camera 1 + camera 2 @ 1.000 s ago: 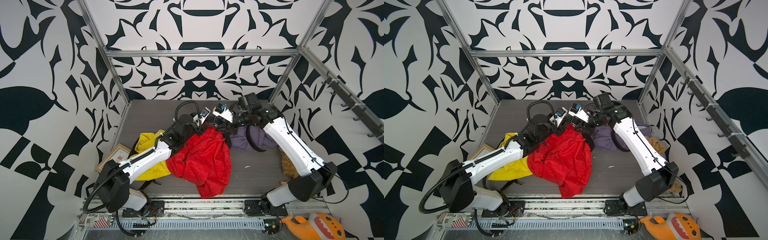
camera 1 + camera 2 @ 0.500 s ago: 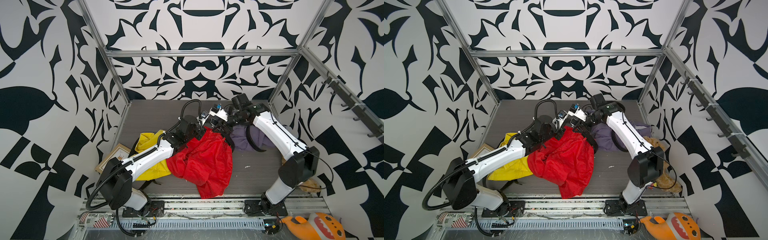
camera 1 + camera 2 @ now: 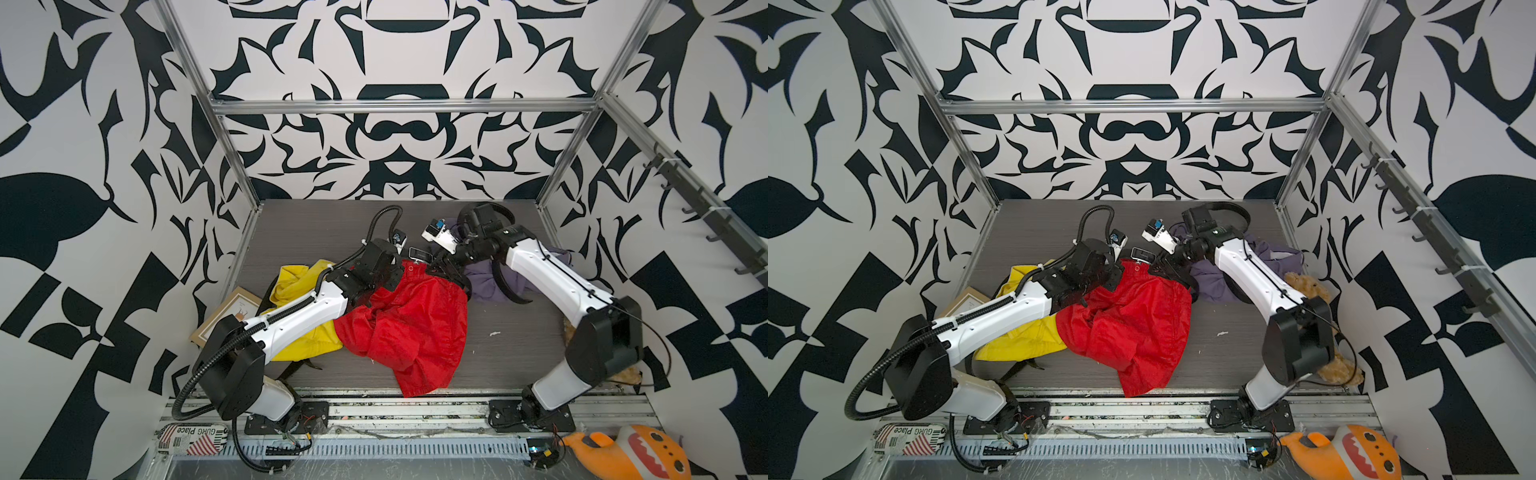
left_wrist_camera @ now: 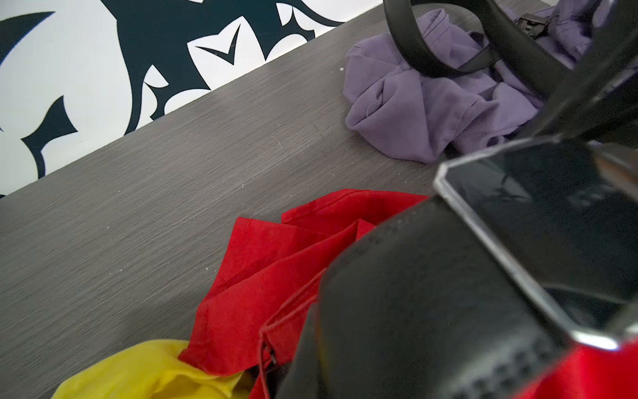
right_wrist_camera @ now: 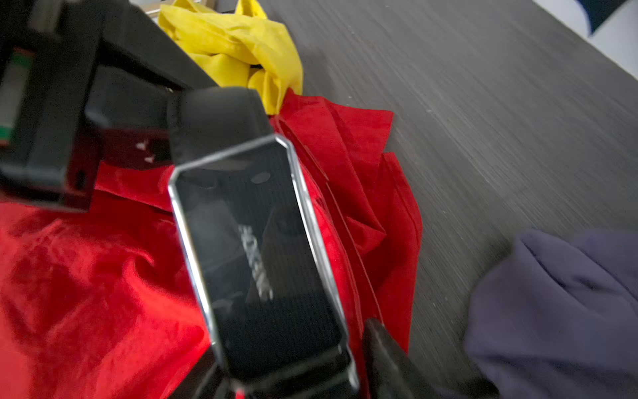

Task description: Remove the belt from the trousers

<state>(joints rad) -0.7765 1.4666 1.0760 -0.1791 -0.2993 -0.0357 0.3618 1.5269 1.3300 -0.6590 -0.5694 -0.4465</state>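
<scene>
Red trousers (image 3: 415,324) (image 3: 1133,320) lie crumpled mid-table. Their black belt ends at a dark, silver-rimmed buckle (image 3: 419,253) (image 3: 1140,254) at the waistband's far edge. My left gripper (image 3: 399,270) is shut on the belt strap (image 4: 414,293) right beside the buckle (image 4: 552,224). My right gripper (image 3: 436,266) sits at the buckle's other end (image 5: 262,248). One of its fingers (image 5: 383,349) stands just off the buckle's rim with red cloth showing between them. The other finger is partly hidden.
A purple garment (image 3: 490,282) with a second black belt (image 3: 505,286) lies under the right arm. A yellow garment (image 3: 299,291) and a picture frame (image 3: 224,316) lie under the left arm. A brown plush toy (image 3: 1304,286) sits at the right wall.
My left gripper has closed on the strap by the buckle. The right gripper's jaws have spread wider at the buckle, and the right arm has shifted a little.
</scene>
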